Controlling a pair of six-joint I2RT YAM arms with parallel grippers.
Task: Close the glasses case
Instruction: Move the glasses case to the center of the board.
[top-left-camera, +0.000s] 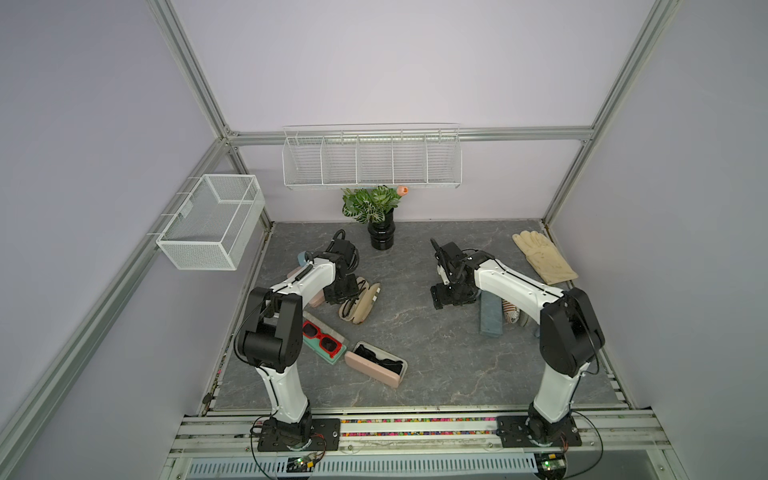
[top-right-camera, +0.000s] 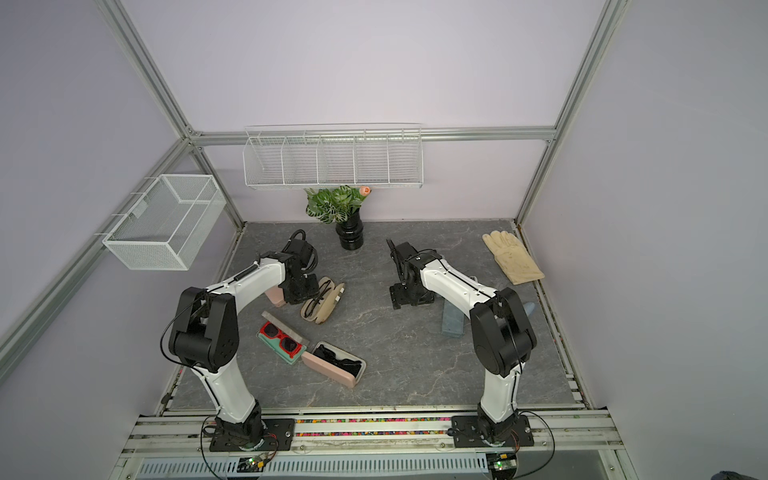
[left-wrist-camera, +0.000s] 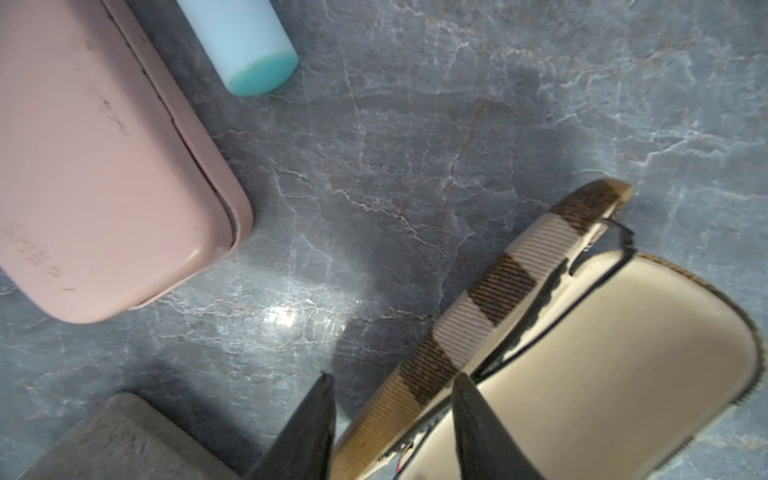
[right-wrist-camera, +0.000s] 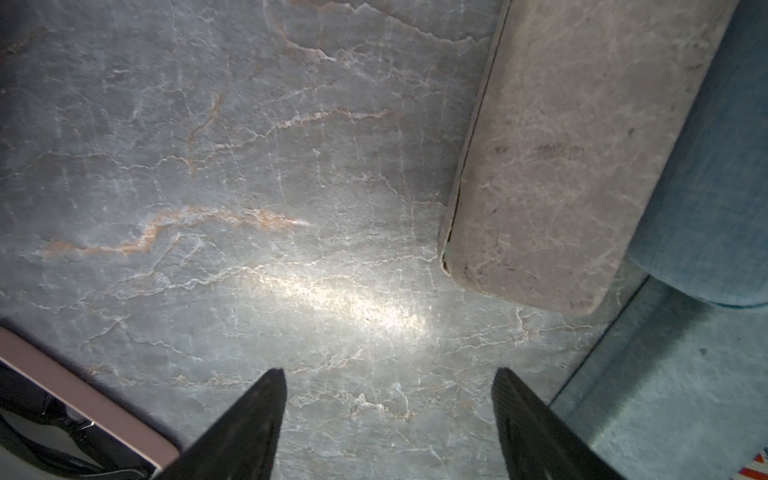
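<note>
Open glasses case (top-left-camera: 368, 305) lies diagonally, near-left to far-right. Left fingers (left-wrist-camera: 311, 428) straddle its lid (left-wrist-camera: 486, 299), grip unconfirmed; right fingers (right-wrist-camera: 245, 424) spread wide.

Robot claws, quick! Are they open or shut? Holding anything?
Left gripper: open, jaws astride the lid of the plaid glasses case, not visibly clamped.
Right gripper: open, empty, above the table.
</note>
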